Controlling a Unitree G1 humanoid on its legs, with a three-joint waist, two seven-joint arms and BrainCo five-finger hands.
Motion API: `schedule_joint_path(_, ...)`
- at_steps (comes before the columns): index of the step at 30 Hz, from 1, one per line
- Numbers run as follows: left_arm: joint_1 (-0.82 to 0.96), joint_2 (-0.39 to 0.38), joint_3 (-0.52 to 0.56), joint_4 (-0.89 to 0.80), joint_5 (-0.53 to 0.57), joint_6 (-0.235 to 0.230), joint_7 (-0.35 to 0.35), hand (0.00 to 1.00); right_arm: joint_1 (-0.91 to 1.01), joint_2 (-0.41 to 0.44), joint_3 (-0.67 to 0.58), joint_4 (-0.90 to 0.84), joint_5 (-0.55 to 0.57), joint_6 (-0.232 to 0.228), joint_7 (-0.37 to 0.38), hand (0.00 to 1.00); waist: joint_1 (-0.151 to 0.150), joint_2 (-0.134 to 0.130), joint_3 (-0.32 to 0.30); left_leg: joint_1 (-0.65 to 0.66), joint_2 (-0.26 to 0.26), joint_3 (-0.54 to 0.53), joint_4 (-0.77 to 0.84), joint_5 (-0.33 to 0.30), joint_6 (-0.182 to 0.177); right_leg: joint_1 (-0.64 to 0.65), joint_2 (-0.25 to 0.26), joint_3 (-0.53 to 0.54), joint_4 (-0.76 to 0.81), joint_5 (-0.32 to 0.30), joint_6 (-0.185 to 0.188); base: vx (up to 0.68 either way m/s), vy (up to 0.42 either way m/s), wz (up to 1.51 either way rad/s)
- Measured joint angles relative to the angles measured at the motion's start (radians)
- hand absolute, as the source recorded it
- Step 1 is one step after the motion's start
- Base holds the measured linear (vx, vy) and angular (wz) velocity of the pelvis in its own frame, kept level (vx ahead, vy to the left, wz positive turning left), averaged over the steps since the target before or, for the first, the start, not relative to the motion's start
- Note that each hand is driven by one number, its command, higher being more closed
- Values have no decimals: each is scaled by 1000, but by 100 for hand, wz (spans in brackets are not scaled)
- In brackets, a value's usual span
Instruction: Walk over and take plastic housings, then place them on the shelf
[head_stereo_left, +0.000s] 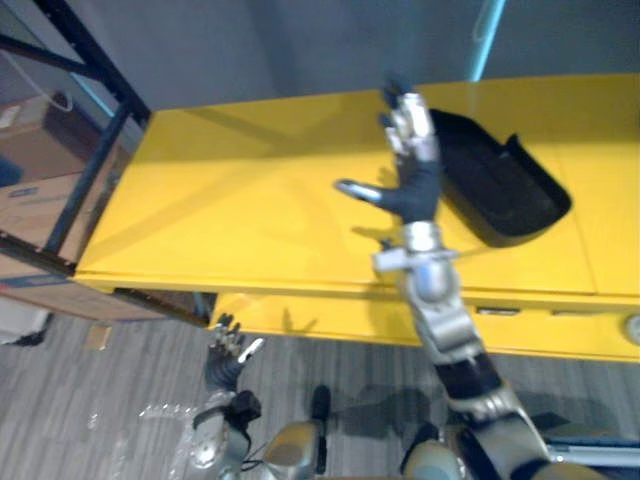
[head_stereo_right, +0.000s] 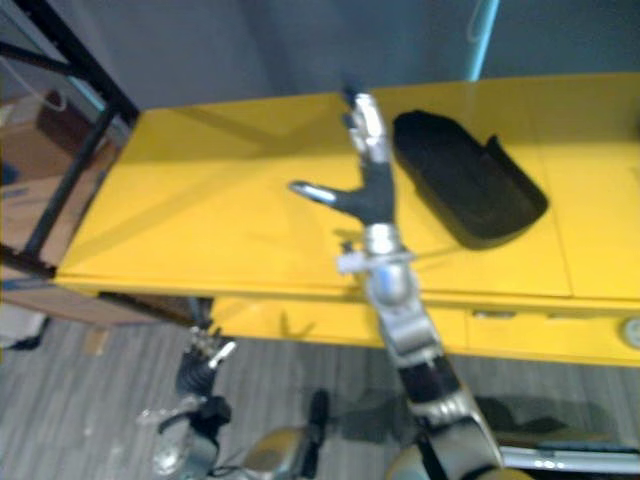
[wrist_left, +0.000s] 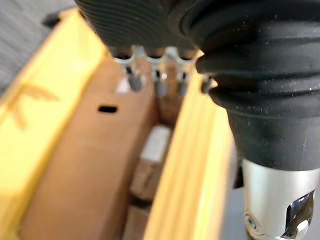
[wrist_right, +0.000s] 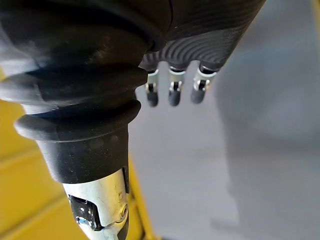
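**Yellow bench, housing not yet in hand**

Head views: a yellow bench (head_stereo_left: 230, 200) stands against a grey wall. A dark shelf frame (head_stereo_left: 95, 170) with cardboard boxes (head_stereo_left: 35, 150) is off to your left. One black plastic housing (head_stereo_left: 500, 185) lies on the bench top, right of centre. Your right hand (head_stereo_left: 412, 185) is raised over the bench just beside the housing. Its fingers are straight and its thumb is splayed away from the part; it holds nothing. Contact with the housing: cannot tell. Your left hand (head_stereo_left: 228, 352) hangs low, below the bench's front edge, fingers loose, empty.

Left wrist view: fingers (wrist_left: 159, 84) sit in a relaxed row over brown cardboard (wrist_left: 90, 165) between yellow edges.

Right wrist view: fingertips (wrist_right: 173, 94) hang apart, with nothing pinched between them.

Risks, as I judge them:
- The housing looks broad and smooth. A one-handed sideways grab may shove it along the bench instead of closing on it.
- The thumb points the wrong way, so turn the wrist first.
- Bringing the left hand up carelessly could knock it against the bench edge
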Motion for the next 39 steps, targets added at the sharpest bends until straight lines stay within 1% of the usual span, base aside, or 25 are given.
schedule_joint_path(1,2,6,4,0,0,1,3,0,11,-20,-35,0,0,2,15,0,-8,-8,-4,1,0,5,0,-3,0,6,3,2,-15,9,0,48,35,-18)
schedule_joint_path(2,6,20,13,-2,1,1,4,0,33,-67,-94,0,0,7,38,0,-23,-25,-13,1,0,14,0,-10,3,14,7,8,-43,23,3,55,28,-24)
schedule_joint_path(3,6,29,25,-6,3,3,4,0,57,-126,-142,0,-2,10,61,0,-28,-37,-20,2,1,26,2,-15,-1,14,11,20,-57,31,5,55,22,-26)
schedule_joint_path(5,20,30,36,-13,24,6,8,0,96,-228,-177,0,-23,10,96,0,-33,-44,-24,1,2,30,10,-19,3,16,12,23,-65,39,8,58,6,-11)
schedule_joint_path(6,31,33,35,-17,34,6,5,0,114,-291,-181,2,-26,11,116,0,-34,-46,-25,1,2,30,16,-24,3,20,12,23,-65,42,11,52,0,2)
schedule_joint_path(8,35,38,28,-22,38,6,6,0,125,-356,-179,12,-32,12,141,0,-34,-47,-25,15,5,29,13,-27,3,34,14,24,-68,47,17,43,3,1)
schedule_joint_path(10,44,59,20,-23,39,5,6,0,125,-401,-167,35,-63,16,143,0,-33,-56,-32,17,7,31,16,-39,2,38,16,25,-70,51,20,0,0,0)
schedule_joint_path(11,46,73,19,-23,39,6,6,0,125,-419,-160,61,-69,30,143,0,-32,-63,-36,17,9,32,15,-42,6,38,18,25,-72,59,24,0,0,0)
schedule_joint_path(13,45,81,16,-23,40,6,6,0,124,-434,-157,111,-94,46,144,0,-31,-65,-37,17,14,32,15,-45,9,38,22,27,-72,80,30,-6,23,1)
schedule_joint_path(16,46,110,16,-23,62,20,5,0,123,-470,-106,174,-104,49,172,0,-27,-74,-42,18,14,42,14,-48,14,37,21,27,-76,99,35,-6,45,-1)
schedule_joint_path(19,44,136,16,-23,70,31,3,0,120,-500,-44,230,-137,47,207,0,-24,-86,-49,14,10,36,15,-47,16,37,18,27,-77,100,35,10,21,5)
schedule_joint_path(23,46,142,16,-50,69,47,1,0,115,-530,-22,311,-138,48,207,0,-24,-86,-49,8,0,25,19,-38,16,38,11,25,-77,100,35,18,15,9)
schedule_joint_path(27,46,143,17,-71,69,65,1,0,119,-546,-21,322,-138,49,229,0,-24,-86,-49,-2,-5,20,21,-38,16,33,9,26,-77,100,35,8,10,7)
schedule_joint_path(31,46,144,21,-76,70,65,2,0,149,-546,-14,327,-142,49,232,0,-21,-87,-49,-5,-3,21,19,-45,14,30,8,27,-77,100,36,0,0,0)
schedule_joint_path(32,46,145,22,-76,70,66,2,0,162,-546,-14,331,-161,49,231,0,-20,-88,-48,-6,-2,22,19,-50,21,30,8,28,-76,101,36,0,0,0)
schedule_joint_path(34,46,146,28,-76,70,67,2,0,177,-546,-14,338,-177,49,232,0,-19,-90,-47,-5,-1,24,19,-52,22,29,9,29,-76,101,36,0,0,0)
schedule_joint_path(37,46,164,30,-79,70,68,3,0,196,-546,-14,365,-177,48,231,0,-17,-92,-45,-12,3,25,31,-60,23,26,11,33,-75,105,43,0,0,0)
schedule_joint_path(39,45,188,35,-85,70,68,4,0,201,-546,-14,373,-177,48,228,0,-14,-97,-33,-30,7,28,74,-83,24,23,12,37,-70,105,43,-3,15,-5)
